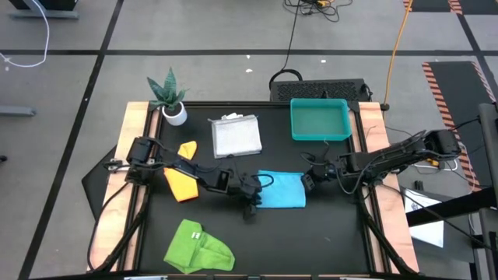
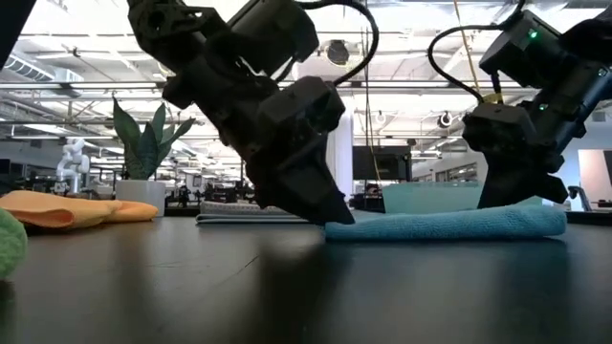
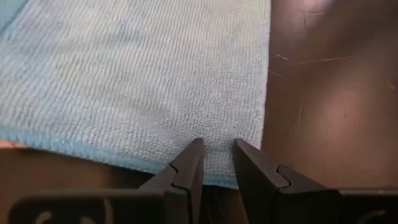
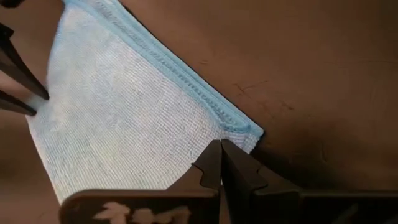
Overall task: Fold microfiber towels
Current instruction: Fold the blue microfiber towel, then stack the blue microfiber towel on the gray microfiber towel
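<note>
The light blue towel (image 1: pixel 280 190) lies near the counter's (image 1: pixel 233 241) middle. The left claw (image 3: pixel 217 155) — narrowly parted — straddles one edge, probably about to leave the folded towel there. The right claw (image 4: pixel 220 163) — shut, empty — presses the opposite corner, likely anchoring it.

Both dark arms reach inward, low.
Left end effector (image 1: pixel 250 189) fingers slightly parted; right end effector (image 1: pixel 309 177) fingers pressed together.

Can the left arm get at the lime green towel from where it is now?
Probably yes. The lime green towel lies uncovered at the table's front, on the left arm's side, with bare table between it and the left gripper, which is down at the turquoise towel edge and would have to leave it first.
</note>
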Motion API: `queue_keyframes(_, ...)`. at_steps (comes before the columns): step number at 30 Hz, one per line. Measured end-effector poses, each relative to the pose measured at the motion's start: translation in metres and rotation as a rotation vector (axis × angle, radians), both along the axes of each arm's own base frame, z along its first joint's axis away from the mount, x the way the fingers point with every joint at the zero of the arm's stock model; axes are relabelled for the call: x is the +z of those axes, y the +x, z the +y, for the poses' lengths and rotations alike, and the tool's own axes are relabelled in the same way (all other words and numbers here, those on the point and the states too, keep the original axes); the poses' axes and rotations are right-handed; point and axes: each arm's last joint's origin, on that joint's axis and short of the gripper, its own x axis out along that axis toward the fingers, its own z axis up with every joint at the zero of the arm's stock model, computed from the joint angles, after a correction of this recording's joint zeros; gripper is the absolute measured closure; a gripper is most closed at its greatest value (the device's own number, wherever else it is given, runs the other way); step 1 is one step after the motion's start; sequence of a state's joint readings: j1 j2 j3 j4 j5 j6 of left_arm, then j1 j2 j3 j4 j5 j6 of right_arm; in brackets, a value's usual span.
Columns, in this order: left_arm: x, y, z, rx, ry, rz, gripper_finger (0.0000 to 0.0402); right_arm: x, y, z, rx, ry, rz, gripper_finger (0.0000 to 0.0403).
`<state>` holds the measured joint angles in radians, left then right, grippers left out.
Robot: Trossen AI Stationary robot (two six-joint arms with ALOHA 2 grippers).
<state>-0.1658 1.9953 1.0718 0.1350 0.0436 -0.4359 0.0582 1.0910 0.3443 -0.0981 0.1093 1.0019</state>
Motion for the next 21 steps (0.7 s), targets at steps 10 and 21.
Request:
queue_keyframes(10, 0.048, -0.005, 0.007, 0.008, -0.049, -0.112, 0.0309, 0.017, -0.002, 0.0, -0.018, -0.002, -0.11, 0.0403)
queue_keyframes(21, 0.083, -0.034, 0.045, 0.42, -0.262, 0.042, 0.0308, 0.023, -0.015, 0.005, -0.054, 0.054, -0.1, 0.0403)
